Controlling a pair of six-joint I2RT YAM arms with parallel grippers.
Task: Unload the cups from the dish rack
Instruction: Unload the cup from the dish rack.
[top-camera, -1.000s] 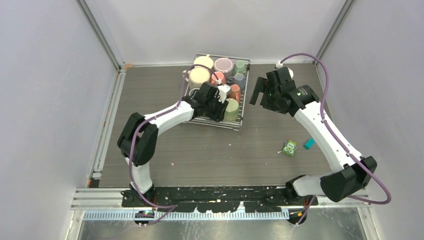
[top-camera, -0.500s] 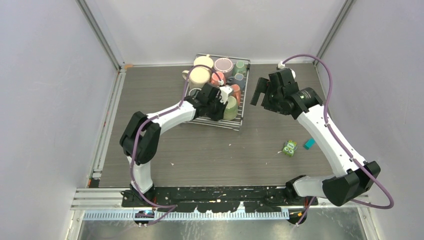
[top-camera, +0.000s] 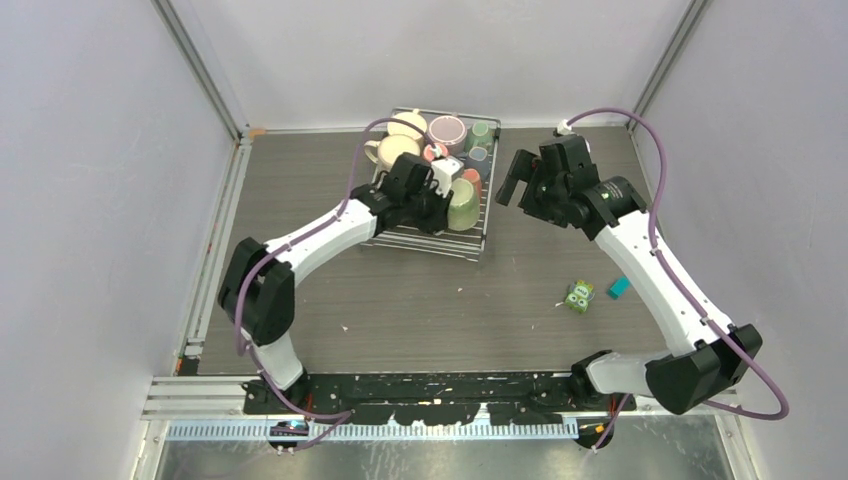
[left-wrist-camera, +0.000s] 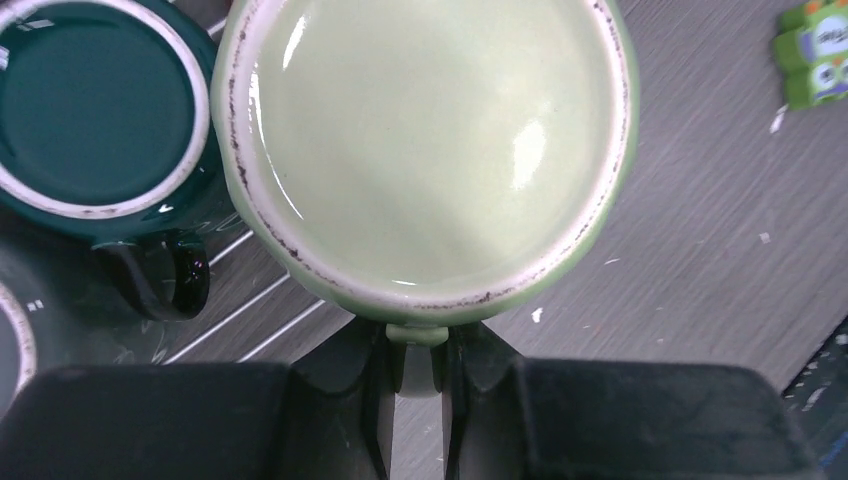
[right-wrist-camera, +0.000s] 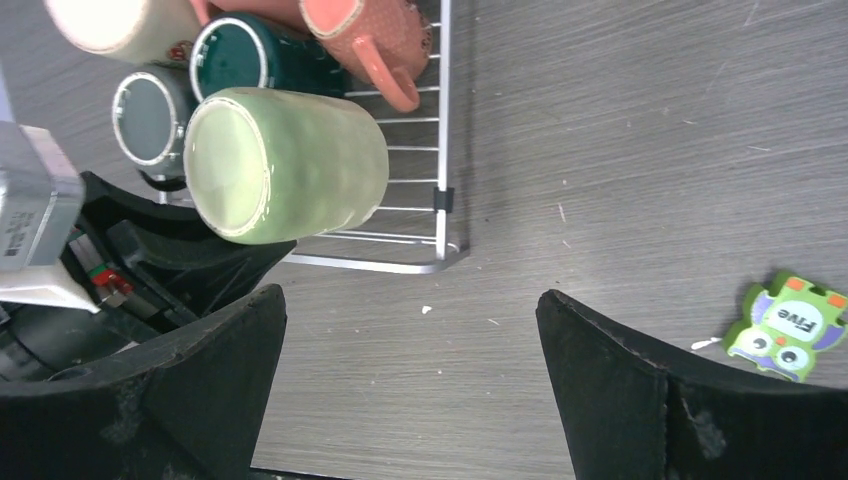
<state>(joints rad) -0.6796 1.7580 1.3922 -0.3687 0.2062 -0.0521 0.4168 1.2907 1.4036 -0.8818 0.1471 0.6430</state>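
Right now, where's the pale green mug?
Pale green mug is at the rack's near-right corner in the top view, handle clamped in the left gripper, teal mug beside it.

Left gripper (left-wrist-camera: 418, 350) pinched closed, right gripper (right-wrist-camera: 408, 305) spread wide

The left arm (top-camera: 330, 226) and right arm (top-camera: 652, 270) are built alike, with slim white links set between bulky black joint housings. A thin mauve cable (top-camera: 656, 165) loops loosely along each one. The left hand (top-camera: 440, 195) and right hand (top-camera: 512, 185) are matte black, with broad, wedge-shaped fingers (right-wrist-camera: 640, 400) and a pale boxy camera housing (top-camera: 447, 170) at the wrist.
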